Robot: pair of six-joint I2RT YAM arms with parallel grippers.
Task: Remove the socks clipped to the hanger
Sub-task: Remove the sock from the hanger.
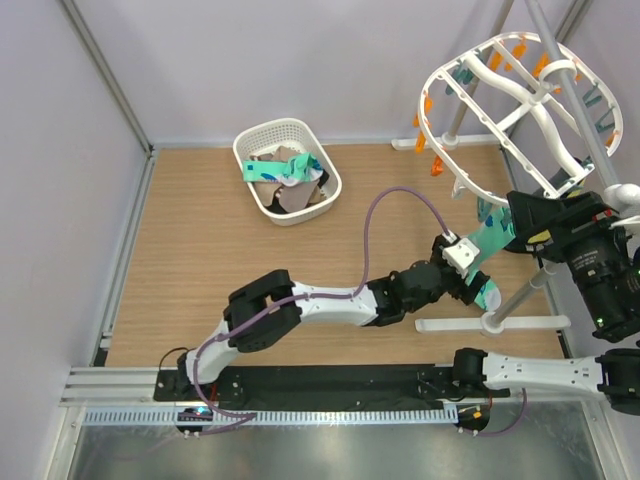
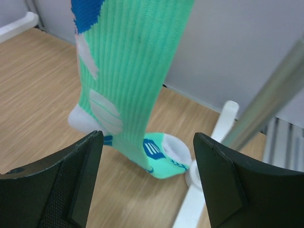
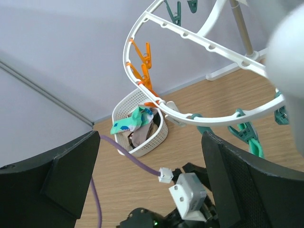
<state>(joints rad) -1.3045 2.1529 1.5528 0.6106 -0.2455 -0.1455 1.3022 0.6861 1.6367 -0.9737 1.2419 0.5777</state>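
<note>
Teal sock (image 2: 137, 71), white and blue marks; white hanger (image 3: 209, 46), orange pegs (image 3: 146, 59).

- No legible text, number or brand anywhere.
- Just beyond the left claw (image 2: 147, 137), on the teal sock (image 2: 133, 71): a blue striped mark (image 2: 151, 147), unreadable as letters.

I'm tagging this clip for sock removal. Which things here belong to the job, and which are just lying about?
Job: white hanger; teal sock hanging from it; white basket; left gripper, open at the sock.
Lying about: purple cable; white stand foot.
</note>
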